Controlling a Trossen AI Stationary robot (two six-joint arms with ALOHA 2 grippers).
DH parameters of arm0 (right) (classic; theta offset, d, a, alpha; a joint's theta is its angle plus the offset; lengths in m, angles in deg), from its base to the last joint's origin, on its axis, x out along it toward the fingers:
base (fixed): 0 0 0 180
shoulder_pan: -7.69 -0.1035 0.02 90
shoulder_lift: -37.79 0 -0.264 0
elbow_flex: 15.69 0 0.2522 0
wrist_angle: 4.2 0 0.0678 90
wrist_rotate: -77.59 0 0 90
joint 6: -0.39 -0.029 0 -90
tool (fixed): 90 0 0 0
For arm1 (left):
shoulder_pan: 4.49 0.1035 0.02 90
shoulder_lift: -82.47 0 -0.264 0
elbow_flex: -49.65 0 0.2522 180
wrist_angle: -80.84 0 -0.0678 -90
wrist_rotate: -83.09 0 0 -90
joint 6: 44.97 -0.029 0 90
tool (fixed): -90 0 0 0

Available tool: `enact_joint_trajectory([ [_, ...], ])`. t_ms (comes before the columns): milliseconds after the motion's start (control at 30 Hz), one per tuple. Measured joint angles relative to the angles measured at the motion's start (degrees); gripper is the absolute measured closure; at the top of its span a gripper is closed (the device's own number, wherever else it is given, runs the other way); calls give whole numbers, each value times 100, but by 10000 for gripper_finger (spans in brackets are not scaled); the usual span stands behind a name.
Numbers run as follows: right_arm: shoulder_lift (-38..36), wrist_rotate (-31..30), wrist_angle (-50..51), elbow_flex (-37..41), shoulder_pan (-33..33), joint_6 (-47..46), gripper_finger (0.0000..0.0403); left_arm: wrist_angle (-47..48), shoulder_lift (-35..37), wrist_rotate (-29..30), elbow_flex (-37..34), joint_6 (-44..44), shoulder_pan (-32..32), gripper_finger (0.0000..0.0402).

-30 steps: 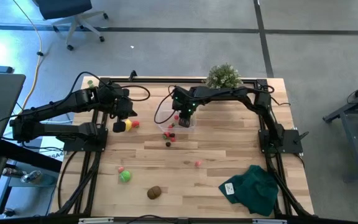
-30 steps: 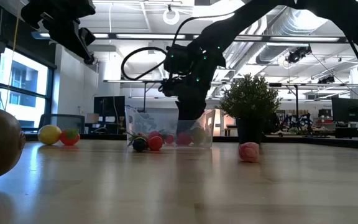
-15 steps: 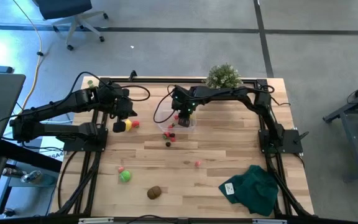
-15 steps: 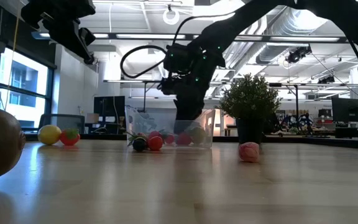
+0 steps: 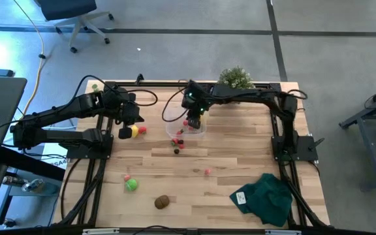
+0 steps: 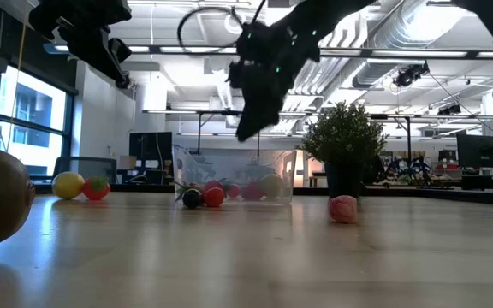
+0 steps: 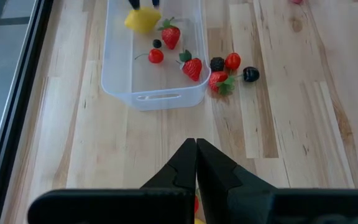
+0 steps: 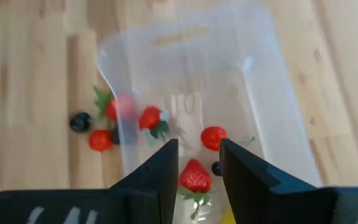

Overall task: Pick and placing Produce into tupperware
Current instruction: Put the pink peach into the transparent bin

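Now the right claw [image 5: 195,122] hangs above the tupperware [image 5: 189,130], clear of the rim in the low view, its two fingers apart with nothing between them. Through its wrist camera we look straight down into the clear container [image 8: 191,112]: strawberries and a small dark berry lie on its floor, and a bit of yellow shows at the picture's very edge.

Over on the other side, the left claw [image 5: 125,126] waits near the counter's [image 5: 240,156] left edge, fingers pressed together, holding nothing. Right by it lie a yellow lemon [image 5: 134,131] and a small red fruit [image 5: 142,130], the two almost touching. From the left wrist camera the tupperware [image 7: 151,98] shows a yellow fruit [image 7: 142,20], strawberries and a tiny dark berry inside it, with the right claw's fingertips just over the yellow one.

Just outside the container's wall sits a little cluster [image 5: 179,145] of red and dark berries on the wood; the left wrist view shows them beside the container, not in it. Nearer the counter's front, a lone pink berry [image 5: 207,172] lies by itself. Well apart, toward the front left, a green ball [image 5: 131,185] rests with a small red piece beside it, and the brown kiwi [image 5: 162,202] lies a little further on.

A potted plant [image 5: 234,78] stands at the back edge, and a dark green cloth [image 5: 264,199] is bunched at the front right corner.
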Motion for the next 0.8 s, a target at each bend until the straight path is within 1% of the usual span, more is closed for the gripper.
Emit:
enact_joint_trajectory([
  [167,-547,-2,72,42,-13,-66,306,-2,0,1,-1,0,1,399],
  [300,-1157,-69,-250,534,-110,-323,309,0,0,0,0,0,1,399],
  [433,-2001,-330,-1176,1567,-297,-656,309,1,-1,2,-2,0,1,399],
  [567,-2958,-580,-2183,2837,-657,-1032,309,-1,0,0,-1,0,0,399],
  [667,-3676,-820,-2748,3709,-1110,-1287,309,0,-2,0,0,0,1,399],
  [800,-4542,-1294,-3373,4752,-1936,-1432,309,0,-2,0,0,0,1,399],
])
